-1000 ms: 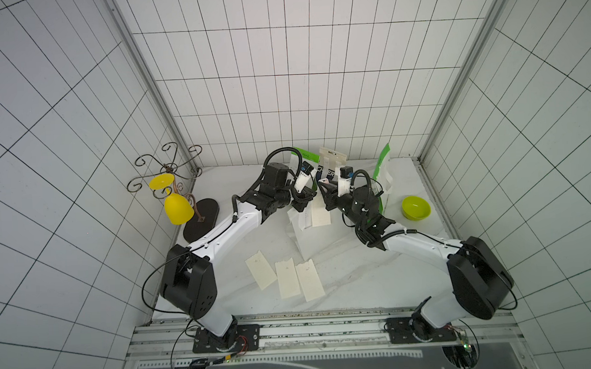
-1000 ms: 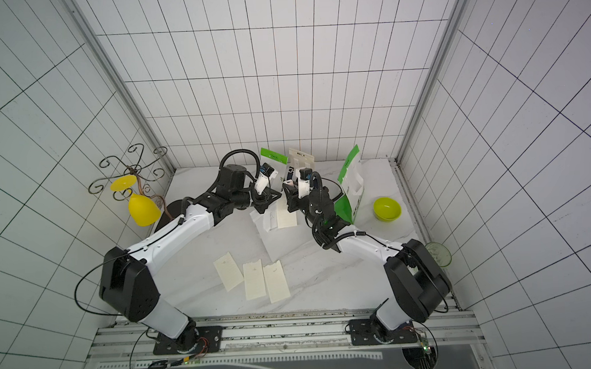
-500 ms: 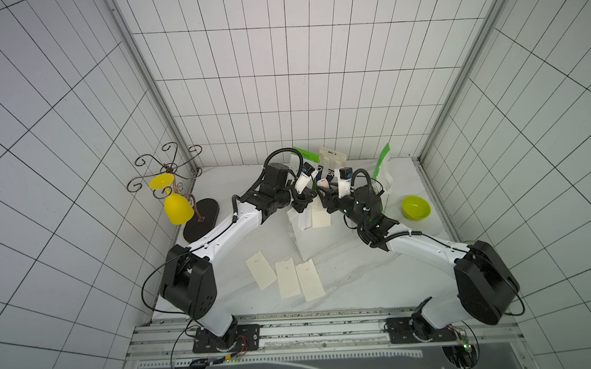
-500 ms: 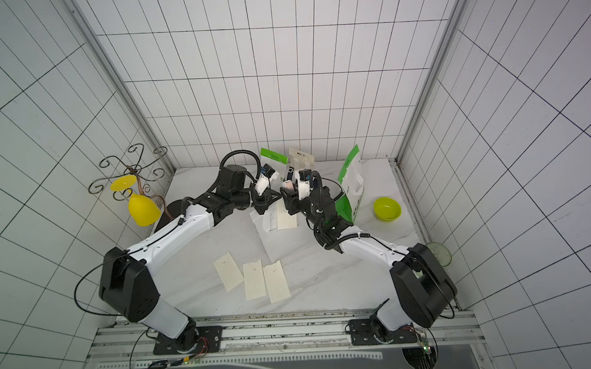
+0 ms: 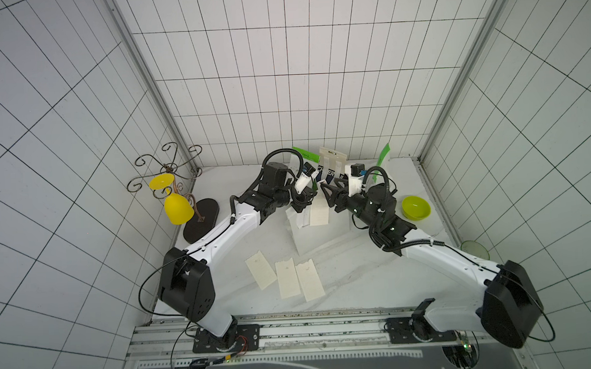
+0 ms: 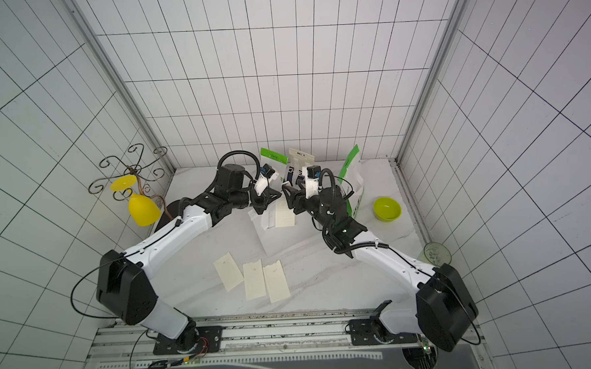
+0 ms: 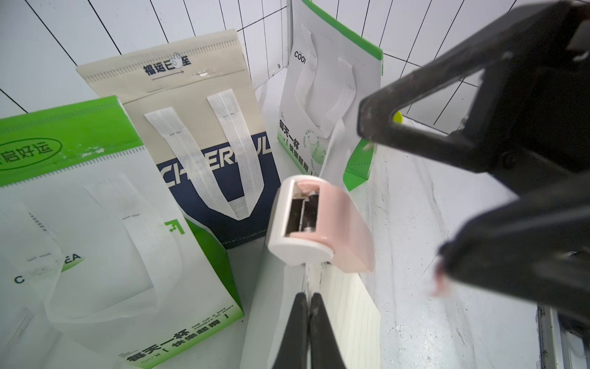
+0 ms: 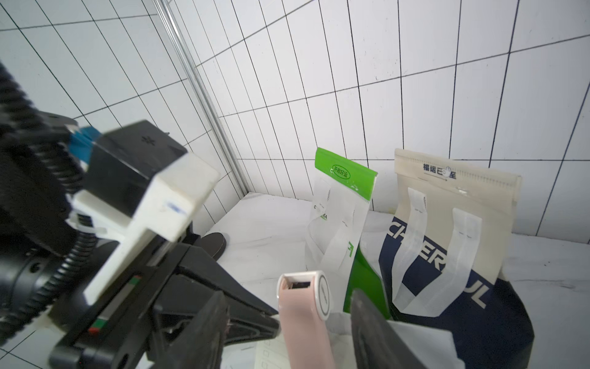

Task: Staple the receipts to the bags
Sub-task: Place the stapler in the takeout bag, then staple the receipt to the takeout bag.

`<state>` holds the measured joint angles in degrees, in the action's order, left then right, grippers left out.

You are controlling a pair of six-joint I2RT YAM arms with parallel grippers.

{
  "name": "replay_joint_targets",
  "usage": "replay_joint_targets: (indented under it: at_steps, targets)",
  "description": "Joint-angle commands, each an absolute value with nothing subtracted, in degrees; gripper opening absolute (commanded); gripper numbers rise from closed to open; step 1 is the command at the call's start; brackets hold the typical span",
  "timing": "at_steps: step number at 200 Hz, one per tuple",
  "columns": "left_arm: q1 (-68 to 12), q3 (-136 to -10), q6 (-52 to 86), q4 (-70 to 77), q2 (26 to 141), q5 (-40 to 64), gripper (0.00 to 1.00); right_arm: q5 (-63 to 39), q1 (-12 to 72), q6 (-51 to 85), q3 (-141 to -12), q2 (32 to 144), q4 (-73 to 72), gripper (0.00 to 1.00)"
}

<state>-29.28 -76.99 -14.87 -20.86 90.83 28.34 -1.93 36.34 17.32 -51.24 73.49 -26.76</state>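
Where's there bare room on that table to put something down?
In front, bare table between the three loose receipts and the right arm. Also behind the green bowl, by the back wall. Crowded: back middle, with standing bags, plain white bag, stapler.

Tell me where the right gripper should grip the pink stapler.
I'd grip the pink stapler across lid and white base, at its free rear end, from the right arm's side: the right gripper straddles it there, jaws open. Its mouth sits on the white bag edge that the left gripper pinches.

The navy bag [image 7: 220,179] reads "CHEER…UL" under "福运…至"; a white-and-green bag [image 7: 95,223] bears "启好运".
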Motion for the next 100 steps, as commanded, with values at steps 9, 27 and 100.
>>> replay_joint_targets:
  at_steps: [9,27,100]
  targets:
    - [-29.6,-77.5,-19.0,-21.0,88.9,28.5,0.00,-1.4,35.9,17.4,-53.7,68.0,-23.8,0.63]
    - [-29.6,-77.7,-20.1,-21.2,88.8,28.7,0.00,-1.2,35.2,16.5,-54.2,65.7,-21.8,0.64]
    - [-26.8,-80.5,-28.9,-26.3,90.3,35.2,0.00,-16.2,26.8,10.0,-65.4,66.0,-4.6,0.65]
